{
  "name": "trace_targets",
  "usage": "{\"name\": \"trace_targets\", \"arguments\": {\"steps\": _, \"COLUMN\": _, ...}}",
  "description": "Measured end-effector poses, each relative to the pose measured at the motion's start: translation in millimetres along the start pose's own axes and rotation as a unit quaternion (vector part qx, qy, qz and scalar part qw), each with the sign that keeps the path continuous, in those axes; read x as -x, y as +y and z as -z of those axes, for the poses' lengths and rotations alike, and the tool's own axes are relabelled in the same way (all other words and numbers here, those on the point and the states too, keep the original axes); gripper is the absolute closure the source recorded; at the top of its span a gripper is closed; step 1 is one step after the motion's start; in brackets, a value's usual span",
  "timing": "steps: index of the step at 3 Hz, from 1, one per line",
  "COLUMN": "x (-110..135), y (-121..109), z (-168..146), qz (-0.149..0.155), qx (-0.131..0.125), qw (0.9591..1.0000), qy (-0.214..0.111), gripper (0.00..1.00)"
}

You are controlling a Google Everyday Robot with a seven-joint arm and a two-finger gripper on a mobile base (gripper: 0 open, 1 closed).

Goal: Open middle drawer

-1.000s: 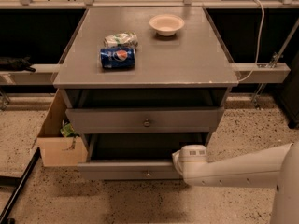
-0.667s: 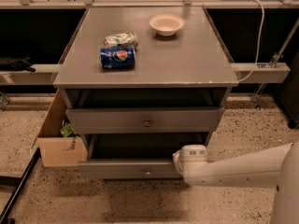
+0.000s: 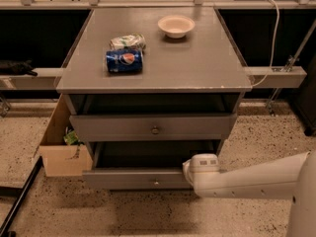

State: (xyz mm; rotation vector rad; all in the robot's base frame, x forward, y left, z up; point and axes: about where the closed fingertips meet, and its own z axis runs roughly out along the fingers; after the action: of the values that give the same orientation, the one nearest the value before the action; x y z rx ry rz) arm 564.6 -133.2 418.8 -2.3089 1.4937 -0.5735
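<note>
Far to the left of the gripper [image 3: 195,171], a cardboard box [image 3: 59,154] is sitting on the floor against the cabinet's side. Up and to the left of the gripper, a blue can [image 3: 124,61] and a crushed can [image 3: 127,42] are lying on the cabinet top [image 3: 197,68], with a pale bowl [image 3: 176,26] standing further back, almost straight above the gripper.

The top drawer [image 3: 113,127] is hanging just above and left of the gripper, slightly out, with a dark gap showing over it. The middle drawer [image 3: 123,179] is stretching away to the gripper's left at the same height. It is standing well out from the cabinet, its dark inside showing behind the front. Its small knob [image 3: 156,182] is sitting a little left of the gripper and untouched. No third drawer front is showing below it.

The gripper is resting against the right end of that drawer front, and the white arm [image 3: 256,179] is reaching in from the right. Whether the gripper is spread or pressed together cannot be told.

Over the last second nothing is shifting. The gripper is keeping the same spot at the drawer's right end, and the drawer is staying just as far out. That stillness suggests the pull is only starting and the task is not yet done. Pulling the drawer further out looks like the next step.

Far right and above, a cable [image 3: 270,43] is hanging down to a rail.
</note>
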Motion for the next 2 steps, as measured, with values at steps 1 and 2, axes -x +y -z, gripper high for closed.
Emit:
{"name": "trace_targets", "arguments": {"steps": 1, "x": 3.8, "y": 27.4, "z": 1.5, "qz": 0.002, "qx": 0.005, "qw": 1.0, "qy": -0.002, "gripper": 1.0}}
{"name": "trace_targets", "arguments": {"steps": 2, "x": 11.7, "y": 50.4, "z": 3.6, "qz": -0.004, "qx": 0.008, "qw": 0.9999, "qy": -0.012, "gripper": 1.0}}
